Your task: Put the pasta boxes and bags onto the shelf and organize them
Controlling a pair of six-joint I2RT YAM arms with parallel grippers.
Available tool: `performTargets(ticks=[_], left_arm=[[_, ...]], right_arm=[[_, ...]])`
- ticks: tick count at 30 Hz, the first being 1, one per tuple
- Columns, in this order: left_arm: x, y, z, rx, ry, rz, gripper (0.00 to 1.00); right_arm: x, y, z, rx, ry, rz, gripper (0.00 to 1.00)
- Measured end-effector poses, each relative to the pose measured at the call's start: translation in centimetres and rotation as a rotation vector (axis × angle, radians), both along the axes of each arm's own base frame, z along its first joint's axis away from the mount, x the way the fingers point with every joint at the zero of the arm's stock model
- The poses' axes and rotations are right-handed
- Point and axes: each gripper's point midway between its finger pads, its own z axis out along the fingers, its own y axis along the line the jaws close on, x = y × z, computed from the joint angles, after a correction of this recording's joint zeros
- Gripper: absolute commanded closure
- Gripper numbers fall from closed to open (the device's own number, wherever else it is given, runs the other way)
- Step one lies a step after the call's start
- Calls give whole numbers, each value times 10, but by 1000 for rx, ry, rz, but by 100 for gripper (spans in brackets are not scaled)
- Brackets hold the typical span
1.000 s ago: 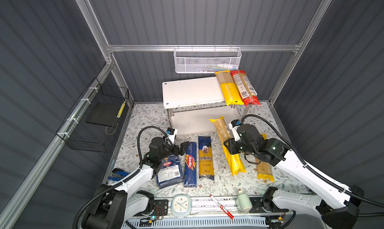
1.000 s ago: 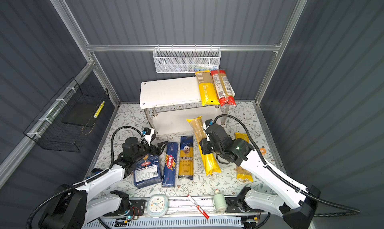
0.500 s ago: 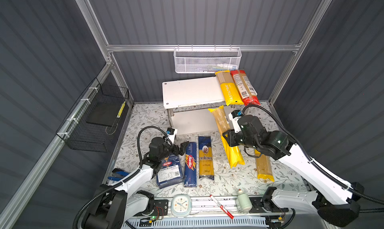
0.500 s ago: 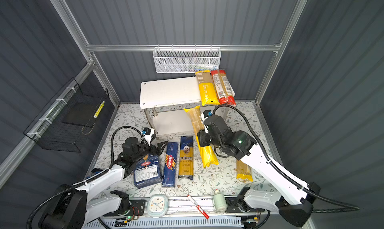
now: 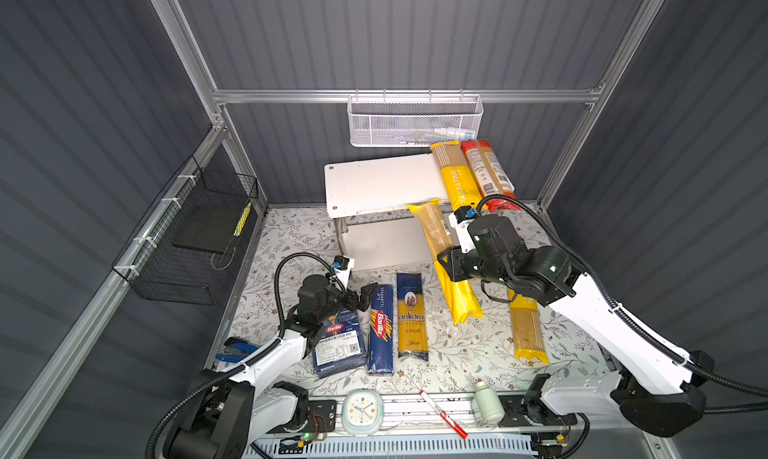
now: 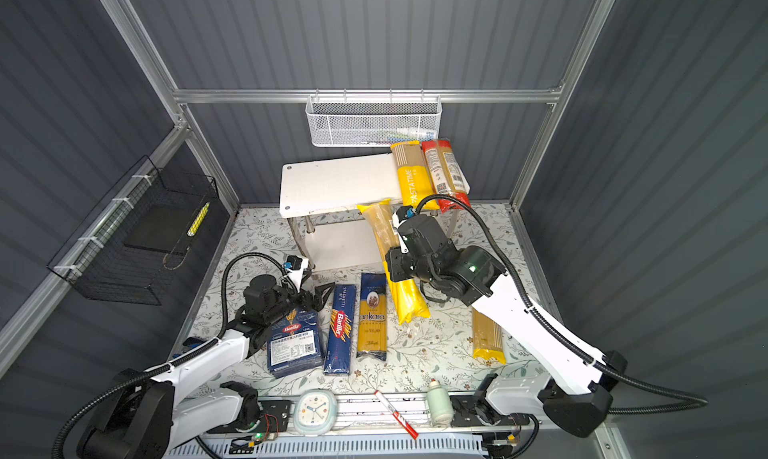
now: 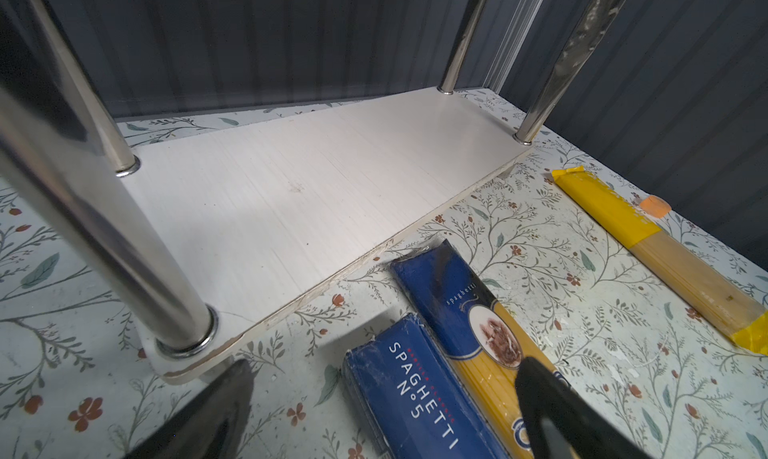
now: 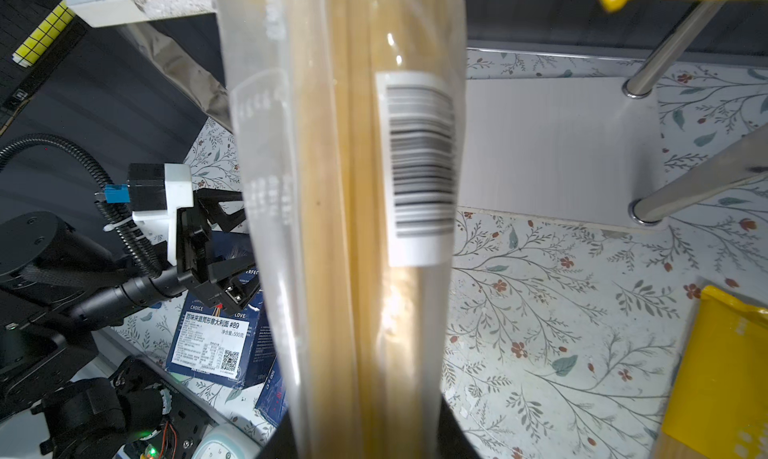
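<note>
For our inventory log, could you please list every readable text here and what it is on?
"PASTATIME": yellow bag on the shelf.
"Barilla": narrow blue box.
"SPAGHETTI N°5": same box.
"Barilla": wide blue box.
"#89": its white label.
"ankara": yellow-and-navy bag.
"spaghetti": same bag.
Unreadable: label on red bag, barcode digits on held bag, clock numerals.

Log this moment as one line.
right gripper: shut on yellow bag, tilted, upper end near shelf top | left gripper: open near narrow Barilla box | on shelf top: Pastatime bag, red bag
</note>
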Motion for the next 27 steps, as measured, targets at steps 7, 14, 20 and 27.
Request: performTargets(ticks=[7, 14, 20, 27], left_arm=[[0, 0, 0, 0, 0, 0, 1], [0, 0, 1, -1, -2, 2, 1], [0, 1, 0, 0, -2, 4, 1], [0, 1, 1, 0, -6, 8, 1]], right_arm=[[19, 7, 32, -35, -80, -8, 66], [47, 16, 49, -65, -114, -8, 67], [81, 19, 52, -75, -116, -29, 69], [120, 22, 62, -59, -133, -50, 69]])
